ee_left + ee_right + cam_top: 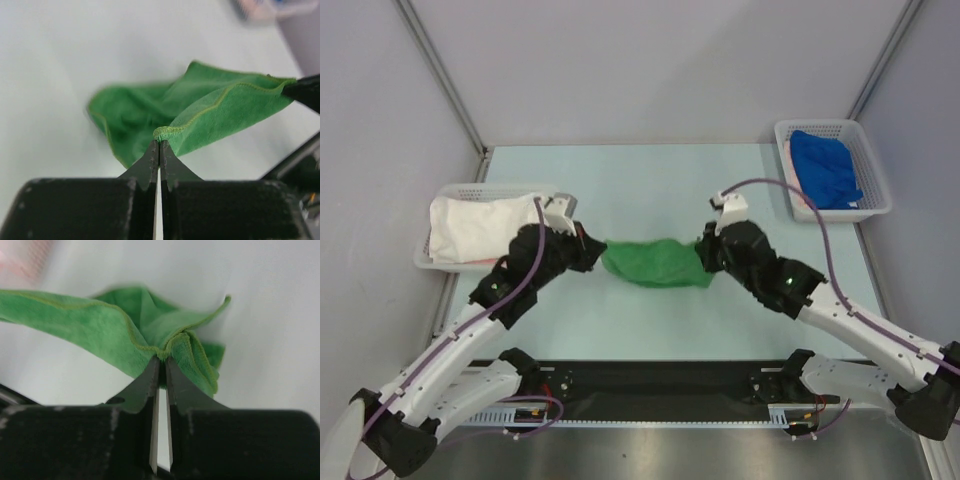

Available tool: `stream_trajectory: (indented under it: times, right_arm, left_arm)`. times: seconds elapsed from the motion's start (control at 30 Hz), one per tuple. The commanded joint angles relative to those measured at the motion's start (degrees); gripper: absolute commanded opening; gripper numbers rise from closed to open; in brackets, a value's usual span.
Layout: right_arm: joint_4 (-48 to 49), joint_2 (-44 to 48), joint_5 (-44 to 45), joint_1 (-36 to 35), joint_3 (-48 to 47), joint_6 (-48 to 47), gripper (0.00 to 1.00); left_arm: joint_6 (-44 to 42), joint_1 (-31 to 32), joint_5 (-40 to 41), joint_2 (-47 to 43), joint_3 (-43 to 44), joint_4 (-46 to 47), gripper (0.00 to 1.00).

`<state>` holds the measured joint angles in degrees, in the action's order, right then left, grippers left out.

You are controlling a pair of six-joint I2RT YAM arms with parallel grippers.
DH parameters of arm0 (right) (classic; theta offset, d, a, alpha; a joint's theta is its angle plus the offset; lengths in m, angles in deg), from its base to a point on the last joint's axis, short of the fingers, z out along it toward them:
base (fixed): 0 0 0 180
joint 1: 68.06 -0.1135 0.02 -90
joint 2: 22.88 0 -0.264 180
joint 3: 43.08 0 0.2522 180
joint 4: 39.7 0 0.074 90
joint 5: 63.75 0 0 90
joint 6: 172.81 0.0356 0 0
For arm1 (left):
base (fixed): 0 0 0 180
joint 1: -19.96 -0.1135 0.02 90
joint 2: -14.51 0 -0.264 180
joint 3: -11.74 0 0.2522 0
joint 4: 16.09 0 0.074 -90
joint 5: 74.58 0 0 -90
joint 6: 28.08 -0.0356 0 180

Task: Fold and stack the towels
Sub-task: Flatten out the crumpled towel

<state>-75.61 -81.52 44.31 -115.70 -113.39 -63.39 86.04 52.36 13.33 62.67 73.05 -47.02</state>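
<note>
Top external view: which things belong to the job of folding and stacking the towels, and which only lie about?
Belong to the job:
- green towel, pinched at its ends by the left gripper and the right gripper
- white towel
- blue towel

Only lying about:
- left basket, with the white towel in it
- right basket, with the blue towel in it
- table

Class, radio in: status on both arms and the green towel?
Left fingers shut on green towel; right fingers shut on its other end. Towel stretched between them. Left basket, right basket stand aside.
</note>
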Motion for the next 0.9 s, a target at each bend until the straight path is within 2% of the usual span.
stream_trajectory:
  times: [0.0,0.1,0.23,0.3,0.33,0.47,0.7,0.87]
  right_arm:
    - [-1.1,5.7,7.0,-3.0,11.9,8.6,0.13]
    - [-0.3,9.6,6.2,-4.3,18.8,14.3,0.23]
    - [-1.1,11.9,7.2,-5.9,24.7,18.5,0.44]
    - [-2.3,10.8,7.9,-6.5,24.8,19.9,0.45]
    - [-2.1,10.3,8.1,-6.8,24.8,19.9,0.5]
    - [-3.0,7.5,8.7,-7.6,24.1,21.0,0.48]
    - [-3.8,6.2,9.4,-11.7,24.8,22.7,0.5]
    - [-4.6,3.6,11.5,-13.7,25.0,25.3,0.47]
  left_arm:
    - [5.5,3.9,-3.4,-3.1,-14.1,3.2,0.0]
    - [10.3,7.5,-3.3,-5.7,-22.6,7.0,0.0]
    - [13.1,9.7,-0.8,-5.9,-25.8,6.8,0.0]
    - [13.1,9.8,-0.5,-5.2,-26.1,6.6,0.0]
    - [13.1,9.8,-0.3,-4.1,-25.9,6.6,0.0]
    - [12.8,9.7,-0.3,-1.8,-24.4,6.8,0.0]
    - [12.8,9.8,-0.5,-0.5,-23.5,6.4,0.0]
    - [12.8,9.8,-0.4,-0.8,-23.5,6.0,0.0]
